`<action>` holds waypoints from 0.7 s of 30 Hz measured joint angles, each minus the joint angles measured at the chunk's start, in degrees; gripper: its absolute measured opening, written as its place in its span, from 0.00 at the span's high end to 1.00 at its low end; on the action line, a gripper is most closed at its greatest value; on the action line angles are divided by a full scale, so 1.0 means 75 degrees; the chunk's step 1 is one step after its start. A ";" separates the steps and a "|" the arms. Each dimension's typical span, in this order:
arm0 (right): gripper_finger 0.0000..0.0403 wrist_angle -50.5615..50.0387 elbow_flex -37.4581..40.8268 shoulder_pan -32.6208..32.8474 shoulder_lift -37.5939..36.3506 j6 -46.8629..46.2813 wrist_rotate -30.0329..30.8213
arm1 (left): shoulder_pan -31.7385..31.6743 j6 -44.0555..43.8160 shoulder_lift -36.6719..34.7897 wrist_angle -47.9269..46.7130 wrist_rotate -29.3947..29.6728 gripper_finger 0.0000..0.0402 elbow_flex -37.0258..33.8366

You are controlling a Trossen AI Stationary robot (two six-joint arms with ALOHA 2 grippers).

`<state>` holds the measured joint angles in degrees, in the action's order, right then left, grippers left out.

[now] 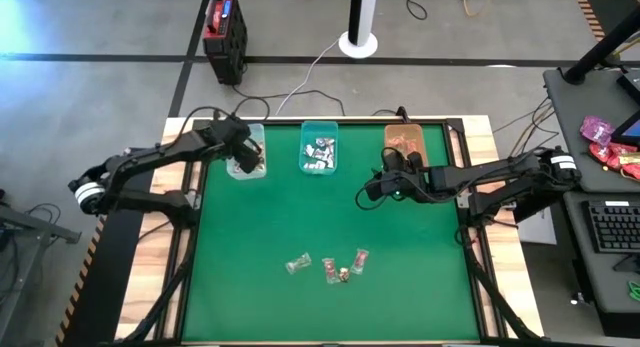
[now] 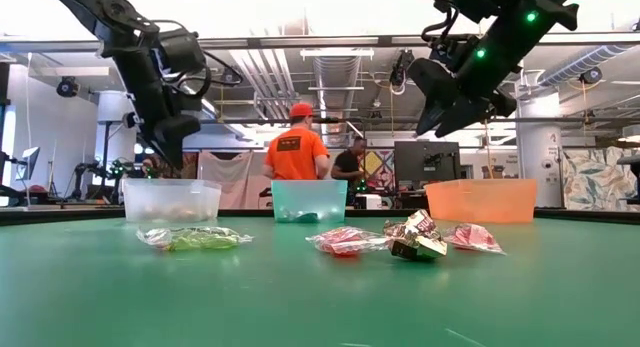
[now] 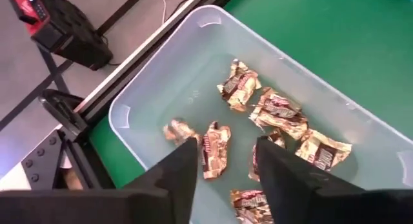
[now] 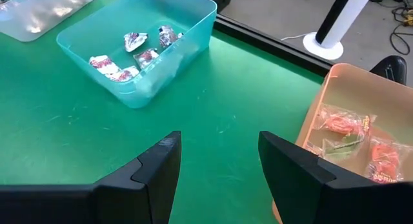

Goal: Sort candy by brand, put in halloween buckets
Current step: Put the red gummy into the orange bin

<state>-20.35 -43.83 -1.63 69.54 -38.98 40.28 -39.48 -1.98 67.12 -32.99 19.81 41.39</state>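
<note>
Four loose sweets (image 1: 327,266) lie in a short row on the worktop (image 1: 260,237), well apart from both our hands. Our right hand (image 1: 372,192) hangs open and empty just short of the orange bin (image 1: 404,144), with the teal bin (image 1: 319,147) off to one side. Our left hand (image 1: 243,157), also open and empty, hovers over the pale clear bin (image 1: 247,150), above the gold-brown candies (image 3: 271,114) inside. We judge the right hand nearer: the row sits a little farther from its base and mostly off to the side, its line running roughly along that arm's reach.
</note>
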 joint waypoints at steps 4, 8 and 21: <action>0.50 -0.0001 0.0000 0.0000 0.0000 0.0179 -0.0425 | 0.0119 -0.0189 -0.0151 -0.0091 -0.0324 0.59 0.0000; 0.50 0.0014 0.0000 0.0071 0.0000 0.0979 -0.1673 | 0.0586 -0.0369 -0.0483 -0.0021 -0.1345 0.58 0.0000; 0.50 0.0421 0.0000 0.1634 0.0569 0.2553 -0.4370 | 0.4521 -0.0662 -0.0946 0.1353 -0.1170 0.62 -0.0035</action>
<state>-17.20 -43.83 10.63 73.80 -19.83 7.51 -5.58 -6.94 60.02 -22.84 11.03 41.12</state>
